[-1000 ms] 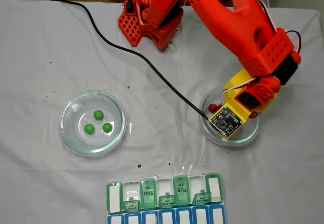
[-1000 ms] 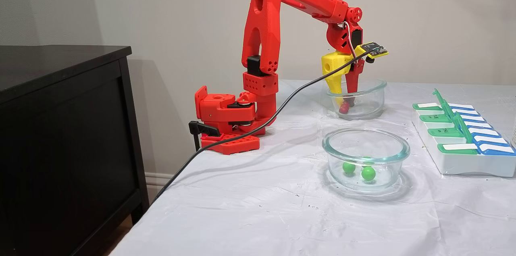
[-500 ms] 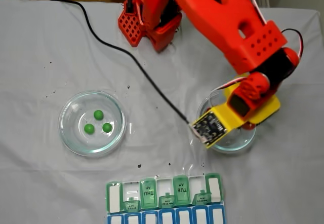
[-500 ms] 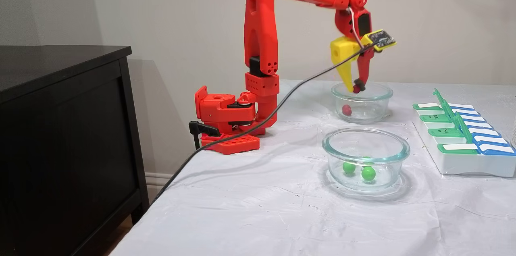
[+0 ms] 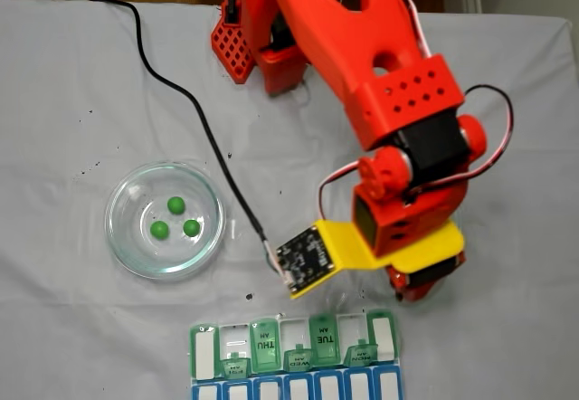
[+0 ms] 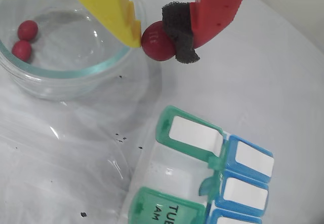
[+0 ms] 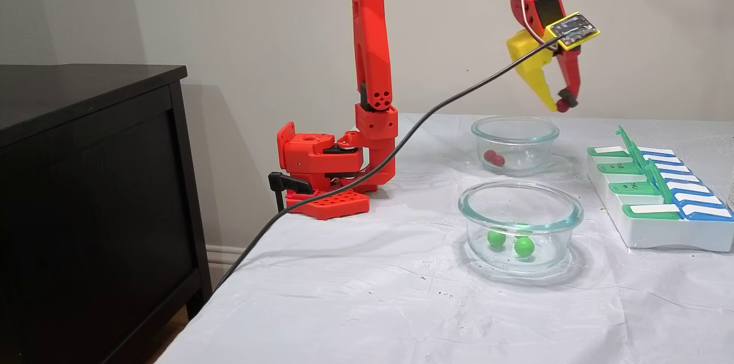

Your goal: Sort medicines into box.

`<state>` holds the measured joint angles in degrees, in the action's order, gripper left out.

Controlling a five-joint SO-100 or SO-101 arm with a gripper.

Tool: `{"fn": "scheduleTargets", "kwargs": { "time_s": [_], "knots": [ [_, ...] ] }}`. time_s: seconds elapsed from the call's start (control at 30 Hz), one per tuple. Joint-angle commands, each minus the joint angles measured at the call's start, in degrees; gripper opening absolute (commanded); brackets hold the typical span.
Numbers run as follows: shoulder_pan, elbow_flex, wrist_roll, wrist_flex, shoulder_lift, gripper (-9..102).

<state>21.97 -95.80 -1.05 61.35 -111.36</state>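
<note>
Pill box (image 5: 294, 355) was cut off at the bottom edge in a fixed view; arm hid the red-ball dish there. Wrist view cropped the dish (image 6: 76, 74) and box.

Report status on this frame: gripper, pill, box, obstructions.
Gripper shut on red ball, raised above the table. Two red balls left in glass dish; three green balls in the other. Pill box below, compartments open. No obstruction seen.
</note>
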Motion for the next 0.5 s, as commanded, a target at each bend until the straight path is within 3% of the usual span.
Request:
{"fn": "scheduleTargets", "kwargs": {
  "time_s": [0.0, 0.47],
  "knots": [
    [-4.04, 4.75, -1.32, -4.04, 1.93, 0],
    [-7.29, 4.22, -2.90, -11.51, 7.65, 0]
  ]
}}
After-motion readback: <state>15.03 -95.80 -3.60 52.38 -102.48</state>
